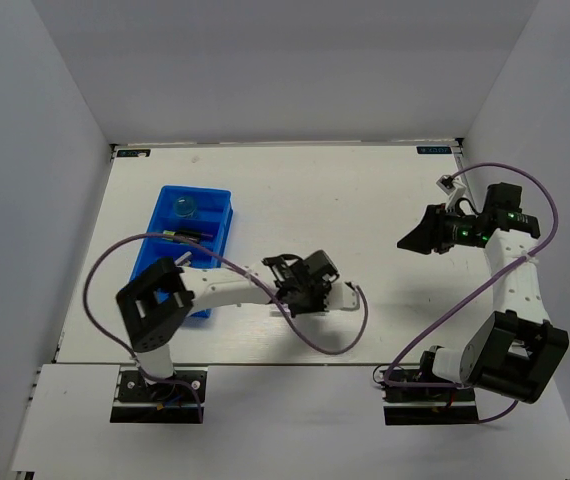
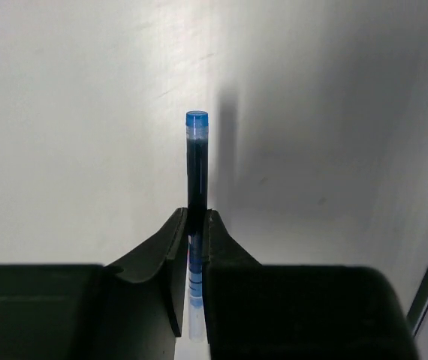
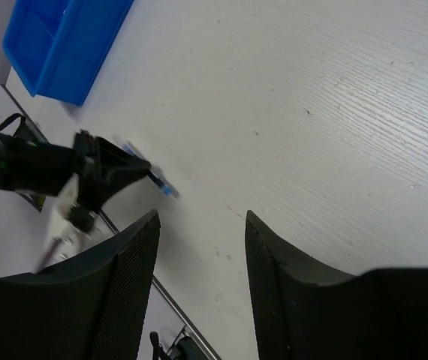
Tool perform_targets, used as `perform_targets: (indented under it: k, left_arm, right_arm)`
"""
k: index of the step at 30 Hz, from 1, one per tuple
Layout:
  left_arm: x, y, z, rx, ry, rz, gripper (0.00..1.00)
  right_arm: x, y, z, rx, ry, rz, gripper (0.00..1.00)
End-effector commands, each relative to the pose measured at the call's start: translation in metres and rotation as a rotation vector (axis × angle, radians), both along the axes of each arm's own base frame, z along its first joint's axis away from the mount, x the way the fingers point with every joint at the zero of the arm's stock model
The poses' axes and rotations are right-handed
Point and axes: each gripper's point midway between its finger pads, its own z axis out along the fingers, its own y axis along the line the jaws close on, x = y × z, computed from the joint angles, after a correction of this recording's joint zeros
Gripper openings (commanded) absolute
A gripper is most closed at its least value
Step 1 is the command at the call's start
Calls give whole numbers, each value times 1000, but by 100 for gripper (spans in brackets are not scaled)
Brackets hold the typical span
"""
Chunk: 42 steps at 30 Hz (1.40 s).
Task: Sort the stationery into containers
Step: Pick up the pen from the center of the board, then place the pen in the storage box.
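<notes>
Left gripper (image 2: 194,219): my jaws pinch the thin dark-blue pen (image 2: 196,161) low on its barrel, with the blue-capped end sticking out ahead.
Pen's place: middle of the worktop (image 1: 365,190), toward the near edge, well apart from the blue tray (image 1: 227,212) by the left edge.
Right gripper (image 3: 202,225): mine too, jaws wide, holding nothing.
Risk: the barrel is narrow and round and my pinch is off-centre, so it may swivel or slip on the lift, or snag a tray divider.

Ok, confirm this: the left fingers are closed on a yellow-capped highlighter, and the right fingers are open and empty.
Wrong on the item. The left wrist view shows the left fingers closed on a thin dark-blue pen with a blue cap, not a yellow-capped highlighter. The right fingers are open and empty, as stated.
</notes>
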Motion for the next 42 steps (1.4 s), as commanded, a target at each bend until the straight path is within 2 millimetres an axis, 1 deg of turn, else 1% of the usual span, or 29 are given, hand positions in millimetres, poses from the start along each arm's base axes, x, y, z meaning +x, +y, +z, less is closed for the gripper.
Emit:
perform_targets:
  k: [1,2,3,4,5,6,7,8,9,10,11,12,13,14,16,17,18,19,20,22,23,24,29,31,34,38,39,40,42]
  left_arm:
    - [42,14,83,-163,-168,135,0]
    - [45,19,92,-164,-195,132,0]
    - [48,33,114,-176,-227,150,0]
    - [61,46,122,-172,-241,192,0]
    - [69,54,133,-170,-264,215,0]
    - [79,85,143,-145,-264,281,0]
    - [76,89,145,-142,-260,284,0]
    - [85,106,155,-154,-283,337,0]
    - [88,126,144,-124,-275,373,0]
    - [88,139,147,-116,-296,362,0]
    - [95,161,146,-110,-333,394,0]
    - [94,174,134,-87,-337,407,0]
    - [92,185,135,-107,-373,416,0]
    - [103,205,136,-108,-391,476,0]
    - [97,217,127,-137,-365,490,0]
    - [105,238,125,-129,-373,555,0]
    - [104,246,120,-122,-363,578,0]
    - [103,250,122,-134,-358,585,0]
    - [104,272,117,-110,-343,641,0]
    - [102,279,111,-108,-329,653,0]
    - [105,293,113,-106,-339,689,0]
    - [102,290,106,-121,-308,667,0]
    - [96,299,86,-174,-239,694,0]
    - [97,303,83,-187,-236,709,0]
    - [90,297,76,-259,-192,675,0]
    - [88,297,66,-269,-182,656,0]
    - [85,294,61,-282,-155,650,2]
    - [89,294,61,-294,-163,659,4]
    - [88,293,58,-310,-148,662,15]
  right_arm:
    - [-1,1,7,27,-13,15,53]
    - [0,1,6,32,-12,14,53]
    - [-1,1,6,35,-10,15,53]
    - [-2,2,8,41,-13,20,53]
    - [-2,1,8,44,-12,17,53]
    - [-2,1,9,46,-19,18,53]
    - [-2,1,10,44,-21,18,53]
    - [-2,1,10,51,-21,16,53]
    - [-2,0,10,54,-22,13,53]
    - [-3,1,10,55,-22,15,53]
    - [-2,0,11,60,-21,13,53]
    - [-3,2,13,71,-25,18,53]
    - [-3,2,12,76,-19,18,53]
    - [-4,3,12,86,-14,20,53]
    - [-3,3,15,93,-19,22,53]
    - [-4,3,13,98,-13,22,53]
    - [-5,3,14,101,-17,23,53]
    - [-5,3,14,107,-11,22,53]
    - [-5,3,15,108,-13,21,53]
    - [-5,3,15,117,-11,22,53]
    - [-5,3,16,116,-17,22,53]
    - [-4,3,15,122,-12,24,53]
    - [-4,2,15,133,-5,21,53]
    - [-4,0,14,136,-5,16,53]
    - [-2,-1,13,140,-2,13,53]
    - [-3,-1,12,150,11,17,53]
    - [-3,-1,13,151,10,16,53]
    - [-3,-1,12,154,13,16,53]
    - [-3,-2,13,154,9,14,53]
